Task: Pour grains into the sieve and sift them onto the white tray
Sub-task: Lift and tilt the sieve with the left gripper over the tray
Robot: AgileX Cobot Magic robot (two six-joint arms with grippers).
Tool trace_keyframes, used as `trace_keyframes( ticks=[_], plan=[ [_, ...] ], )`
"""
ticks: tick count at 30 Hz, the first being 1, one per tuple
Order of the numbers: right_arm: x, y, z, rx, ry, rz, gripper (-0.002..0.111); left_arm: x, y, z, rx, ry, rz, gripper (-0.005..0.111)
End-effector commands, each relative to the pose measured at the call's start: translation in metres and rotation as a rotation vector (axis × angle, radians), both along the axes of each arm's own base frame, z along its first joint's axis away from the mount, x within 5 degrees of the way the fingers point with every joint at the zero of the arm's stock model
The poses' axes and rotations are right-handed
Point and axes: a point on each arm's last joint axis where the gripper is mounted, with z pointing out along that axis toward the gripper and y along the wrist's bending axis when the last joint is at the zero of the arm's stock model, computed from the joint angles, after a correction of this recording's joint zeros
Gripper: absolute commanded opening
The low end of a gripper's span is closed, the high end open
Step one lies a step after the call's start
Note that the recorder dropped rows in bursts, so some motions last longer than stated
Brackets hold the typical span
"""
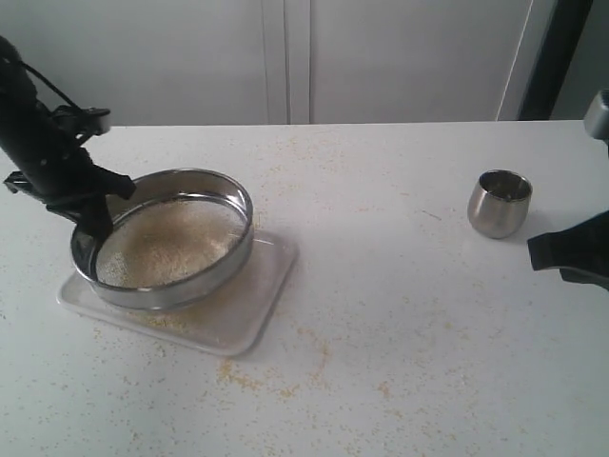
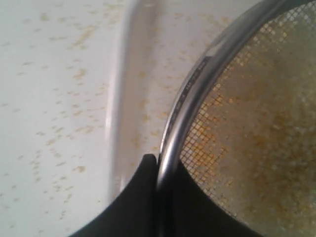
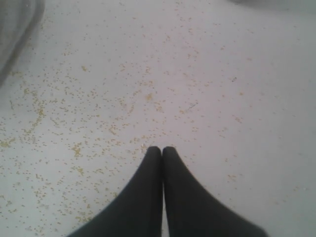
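two jaws of the left gripper (image 2: 158,160) pinch the rim of the sieve (image 1: 181,288) at its left edge, one inside the mesh and one outside. the sieve sits over the white tray (image 1: 255,314), possibly resting on it, with the grains (image 1: 166,246) spread across the mesh. sifting well calls for short, level shakes kept centred over the tray, since spill dots the table (image 1: 409,333). the right gripper (image 3: 162,150) hangs pressed together, empty, near the steel cup (image 1: 499,203).
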Motion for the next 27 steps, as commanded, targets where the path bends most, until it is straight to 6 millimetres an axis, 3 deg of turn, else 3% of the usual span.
trace_keyframes(
  ticks=[1,2,3,5,6,7,8,9,11,12,13,15,16,18,20,22,24,25,27],
  plan=[
    [0.000,-0.001,0.000,0.002,-0.015,-0.005,0.000,-0.004,0.025,0.004,0.153,0.047,0.202,0.000],
    [0.000,-0.001,0.000,0.002,-0.015,-0.005,0.000,-0.003,0.023,0.004,0.093,0.055,0.226,0.000],
    [0.000,-0.001,0.000,0.002,-0.015,-0.005,0.000,-0.004,0.001,0.007,-0.076,0.053,0.119,0.000],
    [0.000,-0.001,0.000,0.002,-0.015,-0.005,0.000,-0.008,-0.029,0.011,-0.130,-0.006,-0.094,0.000],
    [0.000,-0.001,0.000,0.002,-0.015,-0.005,0.000,-0.007,-0.026,0.008,-0.048,-0.019,-0.099,0.000],
    [0.000,-0.001,0.000,0.002,-0.017,-0.006,0.000,-0.004,-0.005,0.005,0.103,-0.007,0.058,0.000],
    [0.000,-0.001,0.000,0.002,-0.017,-0.006,0.000,-0.003,0.006,0.005,0.141,0.002,0.165,0.000],
    [0.000,-0.001,0.000,0.002,-0.017,-0.006,0.000,-0.002,0.008,0.005,0.072,0.025,0.247,0.000],
    [0.000,-0.001,0.000,0.002,-0.017,-0.006,0.000,-0.006,-0.029,0.010,-0.125,0.009,0.037,0.000],
    [0.000,-0.001,0.000,0.002,-0.017,-0.006,0.000,-0.009,-0.040,0.009,-0.093,-0.010,-0.057,0.000],
    [0.000,-0.001,0.000,0.002,-0.018,-0.006,0.000,-0.010,-0.034,0.007,0.018,-0.011,-0.068,0.000],
    [0.000,-0.001,0.000,0.002,-0.018,-0.006,0.000,-0.005,0.004,0.005,0.260,-0.012,0.123,0.000],
    [0.000,-0.001,0.000,0.002,-0.018,-0.006,0.000,-0.003,0.014,0.005,0.228,0.000,0.244,0.000],
    [0.000,-0.001,0.000,0.002,-0.018,-0.006,0.000,-0.003,-0.019,0.006,-0.092,-0.003,0.109,0.000],
    [0.000,-0.001,0.000,0.002,-0.017,-0.006,0.000,-0.007,-0.037,0.008,-0.133,-0.038,-0.059,0.000],
    [0.000,-0.001,0.000,0.002,-0.019,-0.006,0.000,-0.006,-0.030,0.007,-0.027,-0.048,-0.043,0.000],
    [0.000,-0.001,0.000,0.002,-0.019,-0.006,0.000,-0.004,-0.004,0.007,0.099,-0.035,0.087,0.000],
    [0.000,-0.001,0.000,0.002,-0.019,-0.006,0.000,-0.005,0.003,0.010,0.037,-0.005,0.192,0.000],
    [0.000,-0.001,0.000,0.002,-0.019,-0.006,0.000,-0.007,-0.015,0.013,-0.120,-0.002,0.095,0.000]
  ],
)
